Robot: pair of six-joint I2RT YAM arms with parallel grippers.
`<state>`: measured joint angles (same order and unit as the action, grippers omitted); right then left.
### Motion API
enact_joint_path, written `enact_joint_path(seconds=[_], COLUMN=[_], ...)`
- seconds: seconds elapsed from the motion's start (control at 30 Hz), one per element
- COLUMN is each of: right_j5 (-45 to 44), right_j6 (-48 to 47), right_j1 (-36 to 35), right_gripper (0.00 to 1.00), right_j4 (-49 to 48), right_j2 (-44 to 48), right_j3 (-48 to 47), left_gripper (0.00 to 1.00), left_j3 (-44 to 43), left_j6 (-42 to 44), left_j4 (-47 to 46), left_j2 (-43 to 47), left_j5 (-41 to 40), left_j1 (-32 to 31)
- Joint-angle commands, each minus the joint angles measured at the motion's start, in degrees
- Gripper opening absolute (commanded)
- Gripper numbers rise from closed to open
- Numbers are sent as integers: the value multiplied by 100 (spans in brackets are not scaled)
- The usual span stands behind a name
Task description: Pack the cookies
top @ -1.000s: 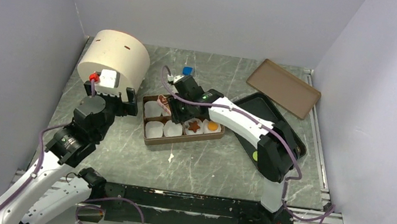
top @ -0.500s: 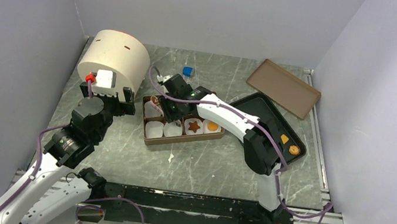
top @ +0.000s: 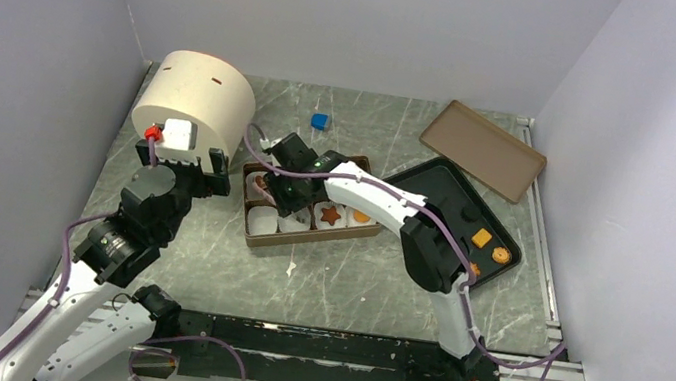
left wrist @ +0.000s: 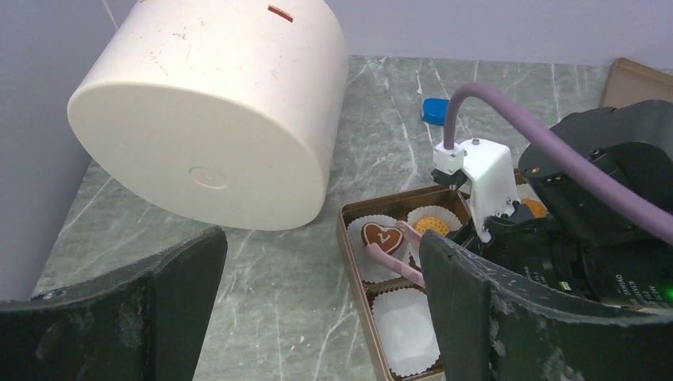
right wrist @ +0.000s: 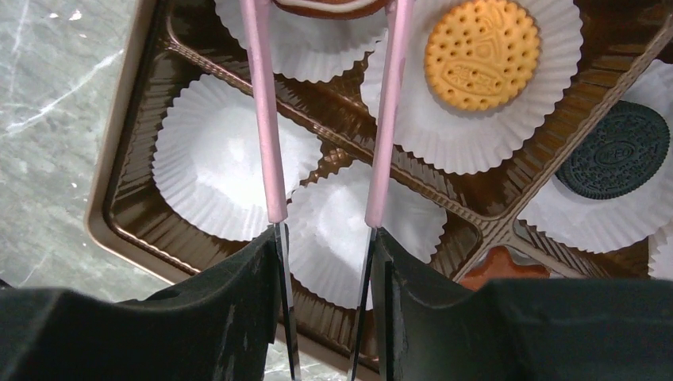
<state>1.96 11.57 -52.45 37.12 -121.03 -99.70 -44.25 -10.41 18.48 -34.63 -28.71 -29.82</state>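
A brown compartment box (top: 251, 236) with white paper cups holds cookies: a brown star (top: 331, 216), an orange round (right wrist: 482, 54) and a black round (right wrist: 623, 159). My right gripper (top: 288, 186) is shut on pink-tipped tweezers (right wrist: 266, 119). The tweezers' tips sit around a brown heart cookie (left wrist: 382, 236) in the box's far-left cup. Two cups (right wrist: 214, 171) below it are empty. My left gripper (left wrist: 317, 317) is open and empty, just left of the box. More cookies, an orange square (top: 481, 237) and an orange round (top: 502, 256), lie on a black tray (top: 437, 180) at the right.
A large cream cylinder (top: 198, 101) stands at the back left, close to my left gripper. A small blue cube (top: 321, 121) lies behind the box. A brown lid (top: 482, 149) leans at the back right. Walls close in three sides.
My right gripper moved down over the box with the tweezers and heart cookie, ending over the far-left cup. The left arm has not moved.
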Motion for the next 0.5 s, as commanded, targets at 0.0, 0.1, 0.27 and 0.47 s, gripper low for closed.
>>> enact_joint_path(seconds=[0.0,0.1,0.27,0.47], right_j5=[7,-15,-77,-142], right_j6=[-33,-33,-50,3], right_j1=[-25,-35,-35,-29], right_gripper=[45,47,50,46], right_j4=[-28,-22,-54,-188], right_j2=[-32,-5,153,505], right_j3=[-303,-315,-295,-117], left_gripper=[96,96,96,96], left_j3=[-110,-110,-101,-101], left_j6=[-61,-57,-53,-49], left_j4=[-121,-125,-134,-134], left_j2=[35,37,36,42], left_j5=[58,74,93,64], left_j1=[15,13,13,20])
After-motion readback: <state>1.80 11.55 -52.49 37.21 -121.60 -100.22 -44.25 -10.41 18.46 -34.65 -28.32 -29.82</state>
